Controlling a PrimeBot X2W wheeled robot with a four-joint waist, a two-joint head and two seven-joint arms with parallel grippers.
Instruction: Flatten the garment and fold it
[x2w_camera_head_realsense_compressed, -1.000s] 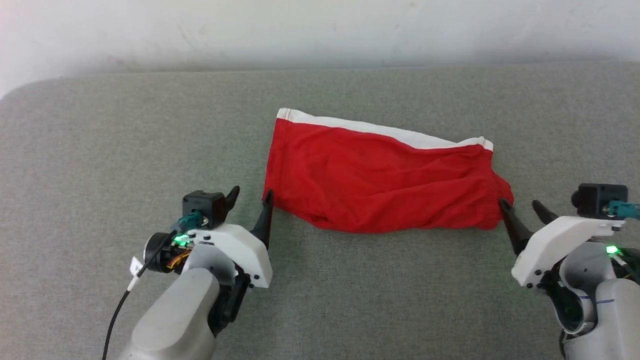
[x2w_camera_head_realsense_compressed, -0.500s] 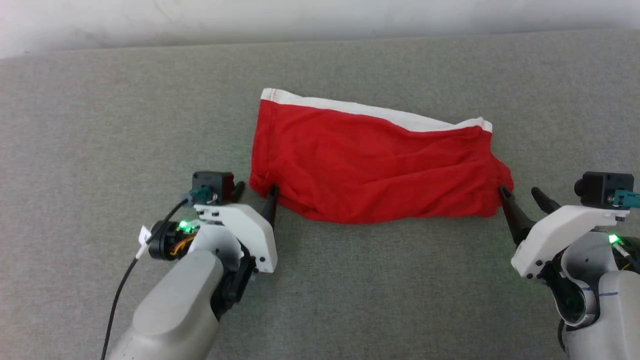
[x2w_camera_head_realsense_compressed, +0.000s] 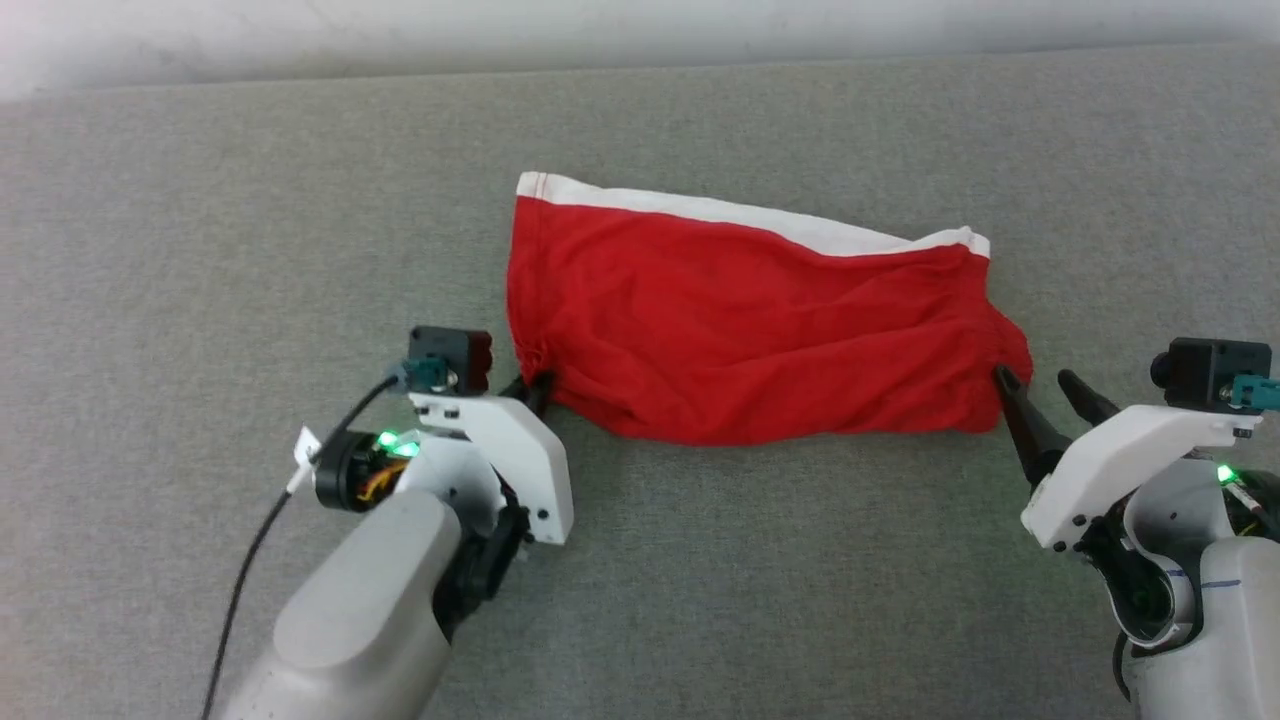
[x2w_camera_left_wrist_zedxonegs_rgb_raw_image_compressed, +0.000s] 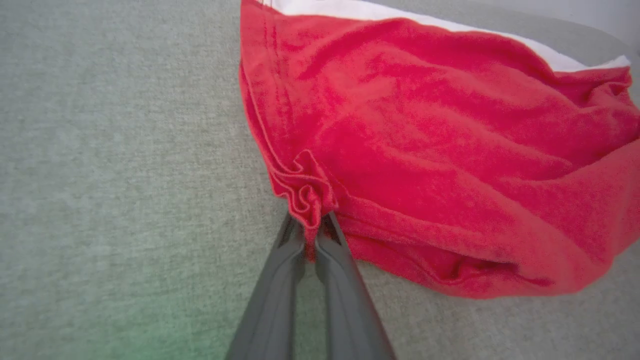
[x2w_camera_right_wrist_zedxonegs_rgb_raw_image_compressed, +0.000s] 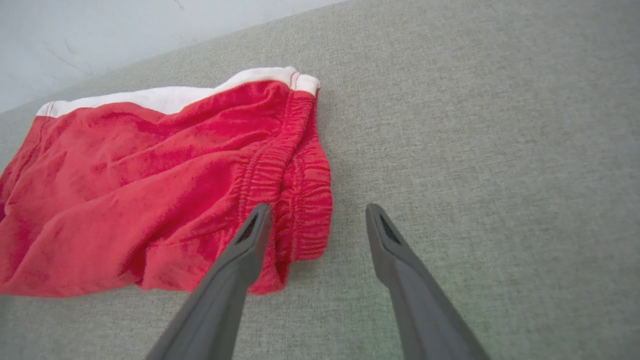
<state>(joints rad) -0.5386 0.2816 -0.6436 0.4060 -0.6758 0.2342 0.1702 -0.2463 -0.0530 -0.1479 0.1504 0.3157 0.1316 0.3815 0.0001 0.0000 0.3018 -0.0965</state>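
Grey cloth worktop bears the garment, rumpled but doubled over, so the work looks well begun: the left gripper pinches its near left corner, the right gripper gapes at the opposite edge, holding nothing.

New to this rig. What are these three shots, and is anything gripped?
A two-armed robot is working on cloth. The wide picture is from its head camera, looking down; the other two are from wrist cameras looking along each gripper's fingers. On the grey fabric surface lies one garment, wrinkled red shorts with a white band. The left gripper is shut, pinching a bunched bit of its edge. The right gripper is open at the other end, one finger over the cloth, holding nothing.
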